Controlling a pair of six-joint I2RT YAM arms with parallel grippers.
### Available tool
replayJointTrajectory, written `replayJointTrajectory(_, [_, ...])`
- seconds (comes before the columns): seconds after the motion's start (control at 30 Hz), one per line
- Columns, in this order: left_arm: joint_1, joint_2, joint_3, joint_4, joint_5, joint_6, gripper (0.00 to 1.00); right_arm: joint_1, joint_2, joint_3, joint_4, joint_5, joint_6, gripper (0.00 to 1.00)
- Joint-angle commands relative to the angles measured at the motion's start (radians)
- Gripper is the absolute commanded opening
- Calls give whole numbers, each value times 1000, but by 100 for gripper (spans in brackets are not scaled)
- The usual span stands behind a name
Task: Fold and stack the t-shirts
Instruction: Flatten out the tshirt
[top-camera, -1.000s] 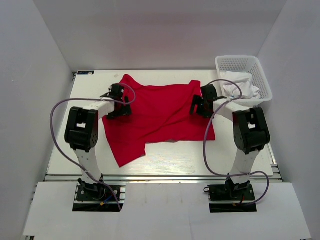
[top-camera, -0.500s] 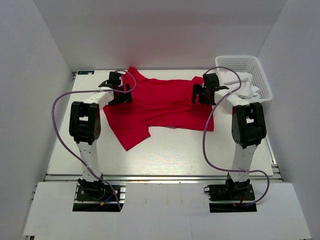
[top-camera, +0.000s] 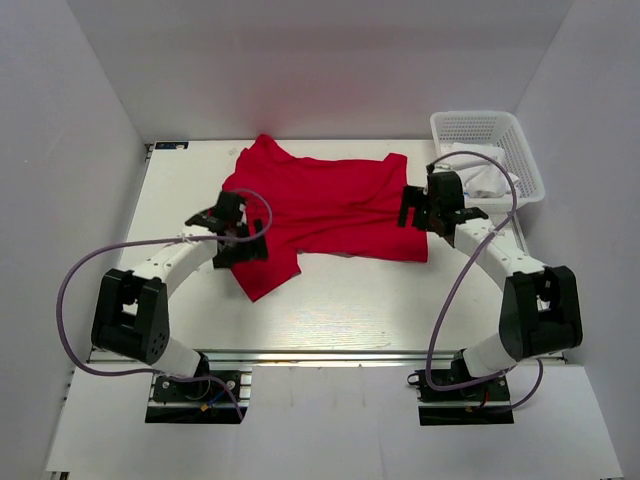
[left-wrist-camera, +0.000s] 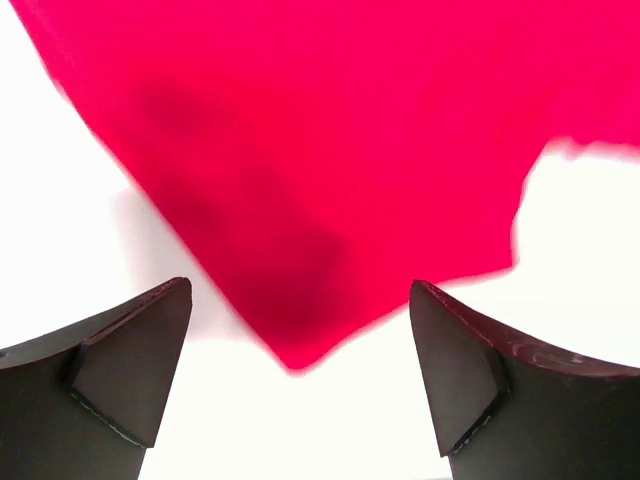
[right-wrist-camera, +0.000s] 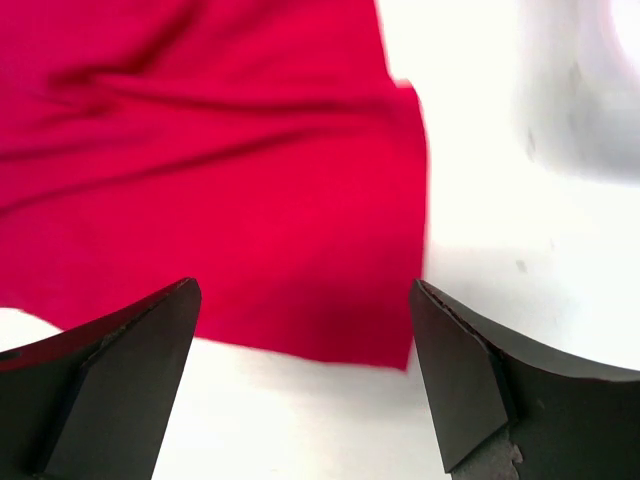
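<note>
Lying where: the plain bright red short-sleeved t-shirt of soft thin fabric is spread unfolded across the far half of the white table. It is creased, and one pointed corner trails toward the near left.
Left gripper: the jaws are wide apart with nothing between them. It hangs over that trailing corner, probably placed to take it. The fingers do not touch the cloth.
Right gripper: it is likewise spread and empty, above the shirt's near right corner, where the hem meets bare table.
Why so placed: each arm sits at one near corner. In my judgement that suits pulling the shirt flat or lifting the hem for a first fold.
Progress: no fold is made yet and nothing is stacked.
Around: a white plastic mesh basket stands at the far right corner, holding crumpled white cloth. It is near the right gripper but apart from the shirt.
In the way: the basket wall would likely crowd any outward swing of the right arm.
</note>
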Motion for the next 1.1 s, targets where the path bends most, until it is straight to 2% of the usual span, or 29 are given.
replayJointTrajectory(0.0, [-72,-84,-92,-108,16,-100,100,-7,-75,-57,60,114,57,90])
replayJointTrajectory(0.13, [-146,-104,-186,-108,25,-140,93,-5,-138,-109,83,171,108,90])
replayJointTrajectory(0.23, [-180,-71,-206,-108,-4,-155,83,-7,-158,-135,91,153,117,90])
replayJointTrajectory(0.37, [-203,-15,-194,-96,-100,-175,63,-7,-167,-152,75,133,122,90])
replayJointTrajectory(0.53, [-203,28,-163,-86,-171,-175,60,-5,-184,-170,25,135,125,90])
replayJointTrajectory(0.67, [-203,66,-163,-77,-189,-175,50,-8,-211,-198,-4,148,131,90])
replayJointTrajectory(0.77, [-203,94,-163,-40,-179,-175,34,-8,-216,-222,-44,129,131,90])
replayJointTrajectory(0.8, [-203,103,-163,-30,-170,-163,13,-5,-216,-229,-65,132,134,90])
replayJointTrajectory(0.83, [-203,103,-151,-19,-170,-163,4,-7,-216,-241,-84,136,141,90])
replayJointTrajectory(0.87, [-203,103,-151,-19,-157,-154,0,-7,-216,-255,-95,156,145,90])
replayJointTrajectory(1.07, [-203,66,-160,10,-166,-123,0,-8,-224,-313,-122,240,200,88])
